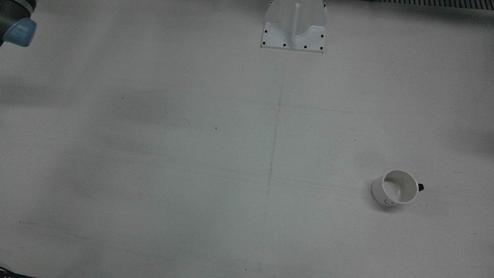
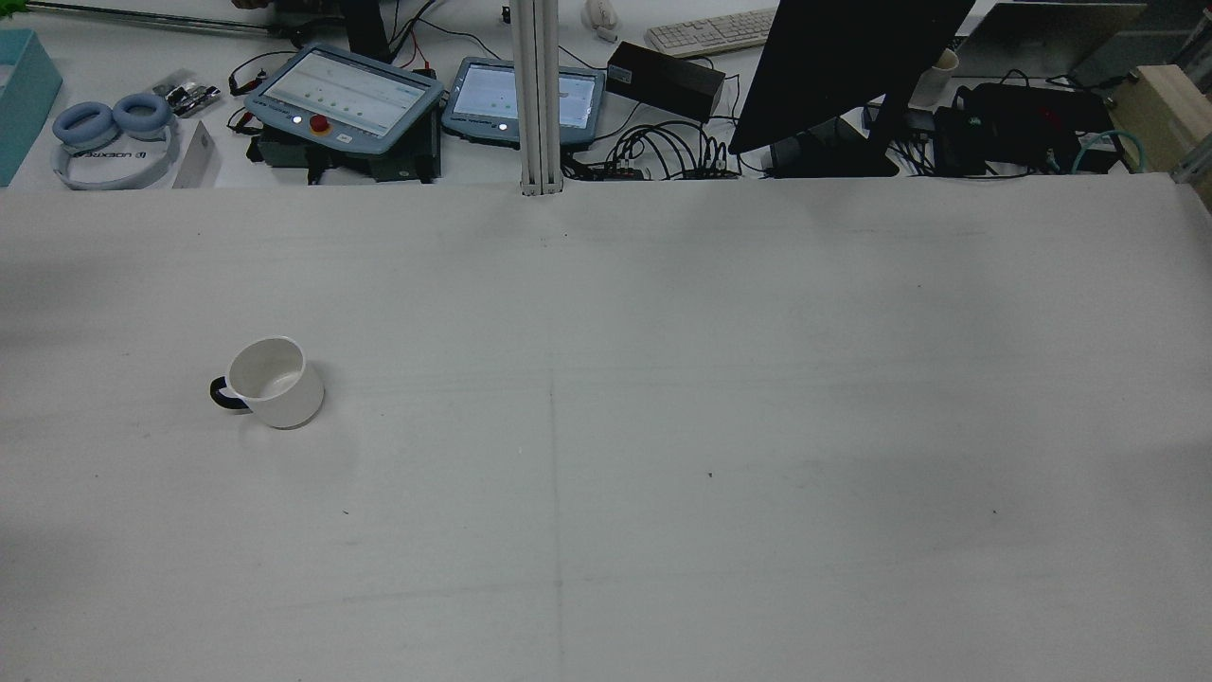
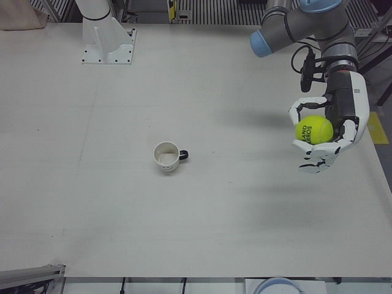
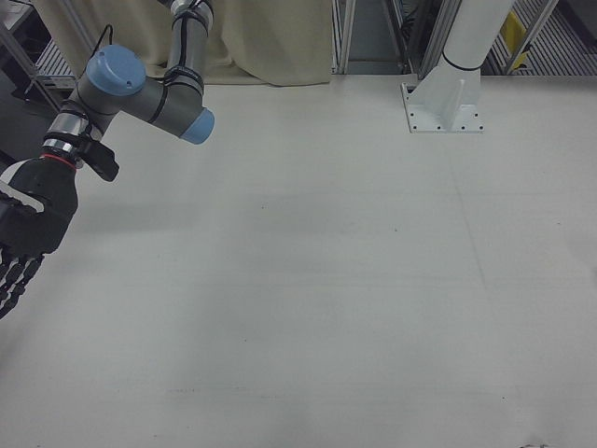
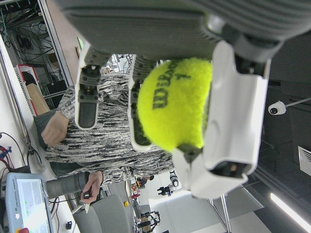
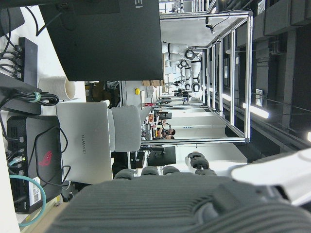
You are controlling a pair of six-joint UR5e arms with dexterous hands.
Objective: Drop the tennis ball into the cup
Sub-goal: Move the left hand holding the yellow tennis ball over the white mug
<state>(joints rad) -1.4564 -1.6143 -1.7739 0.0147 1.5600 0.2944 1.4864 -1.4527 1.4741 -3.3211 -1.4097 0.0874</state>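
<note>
The yellow tennis ball sits in my left hand, whose fingers are curled around it, held above the table's edge on the view's right in the left-front view. The left hand view shows the ball close up between the fingers. The white cup with a dark handle stands upright and empty, well away from that hand; it also shows in the front view and the rear view. My right hand hangs at the left edge of the right-front view, fingers spread, holding nothing.
A white arm pedestal is bolted at the robot's side of the table. Beyond the far edge in the rear view lie teach pendants, a monitor, headphones and cables. A right arm joint shows in the front view's corner.
</note>
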